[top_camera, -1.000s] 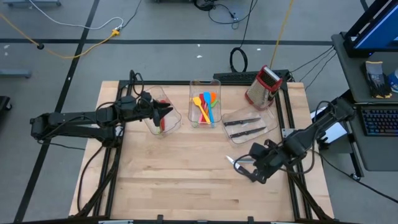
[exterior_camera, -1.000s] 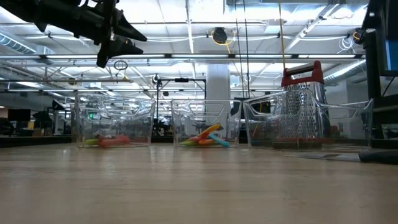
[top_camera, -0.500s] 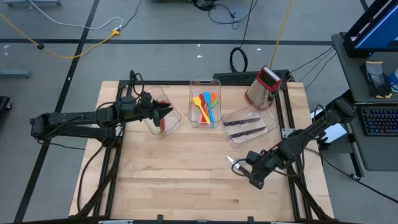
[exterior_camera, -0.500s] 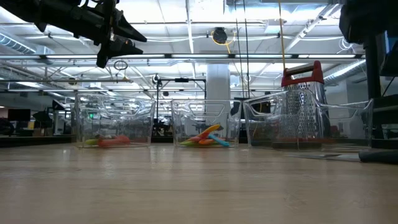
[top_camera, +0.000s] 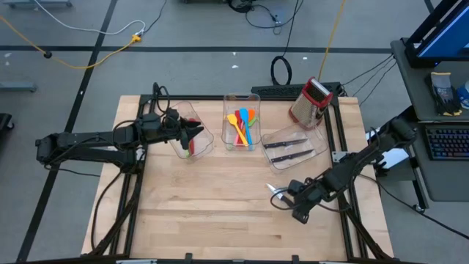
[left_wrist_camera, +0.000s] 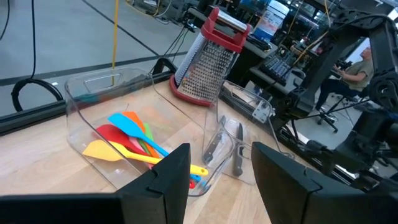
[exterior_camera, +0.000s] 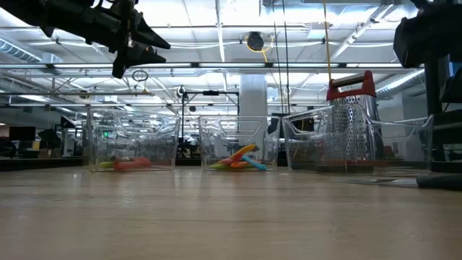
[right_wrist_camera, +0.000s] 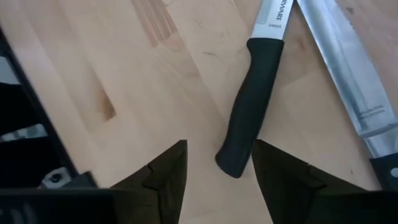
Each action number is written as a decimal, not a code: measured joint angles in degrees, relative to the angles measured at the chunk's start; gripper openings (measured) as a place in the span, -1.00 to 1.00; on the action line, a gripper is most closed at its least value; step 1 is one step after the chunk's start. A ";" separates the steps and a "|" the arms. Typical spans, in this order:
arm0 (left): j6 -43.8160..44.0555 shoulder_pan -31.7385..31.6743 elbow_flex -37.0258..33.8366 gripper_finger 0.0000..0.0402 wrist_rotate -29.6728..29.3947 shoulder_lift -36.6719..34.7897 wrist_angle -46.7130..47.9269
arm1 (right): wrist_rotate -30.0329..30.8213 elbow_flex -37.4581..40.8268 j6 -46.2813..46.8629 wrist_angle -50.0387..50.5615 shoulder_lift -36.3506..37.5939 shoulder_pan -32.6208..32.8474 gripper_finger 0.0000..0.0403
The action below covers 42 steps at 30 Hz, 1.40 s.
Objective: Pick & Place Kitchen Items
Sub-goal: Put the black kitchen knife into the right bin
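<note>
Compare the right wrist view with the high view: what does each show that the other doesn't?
Only the right wrist view: the black handle of a knife lying on the table between the open right gripper fingers.
Only the high view: three clear bins, the grater, and the left gripper over the left bin.
Both: the wooden table, a knife blade on it and the right gripper.

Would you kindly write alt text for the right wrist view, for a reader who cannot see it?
The right tool, fingers apart, hovers over the end of a black-handled knife lying on the wooden table. Beside it lies a second knife, of which only the long steel blade and a bit of dark handle show.
</note>
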<state>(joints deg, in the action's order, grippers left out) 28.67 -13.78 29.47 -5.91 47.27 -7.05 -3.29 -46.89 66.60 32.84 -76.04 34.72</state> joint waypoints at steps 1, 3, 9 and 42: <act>0.00 0.00 0.00 -0.13 -0.01 0.00 0.00 | -0.02 0.00 -0.26 -0.04 -0.51 -0.06 -0.14; 0.00 0.00 0.00 -0.13 -0.02 0.00 0.00 | -0.05 0.00 -0.42 -0.09 -1.49 -0.17 -0.13; -1.43 0.00 0.00 -0.13 -0.13 0.00 0.00 | -1.33 0.00 -0.25 -1.42 -4.05 -0.20 -0.08; -1.13 0.00 0.00 -0.13 0.02 0.00 -0.02 | -1.44 -0.13 3.97 -0.02 -16.95 -0.24 -0.58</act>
<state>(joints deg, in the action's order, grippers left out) 27.53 -13.78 29.47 -5.89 47.27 -7.07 -4.73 -47.03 70.57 32.82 -92.99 34.48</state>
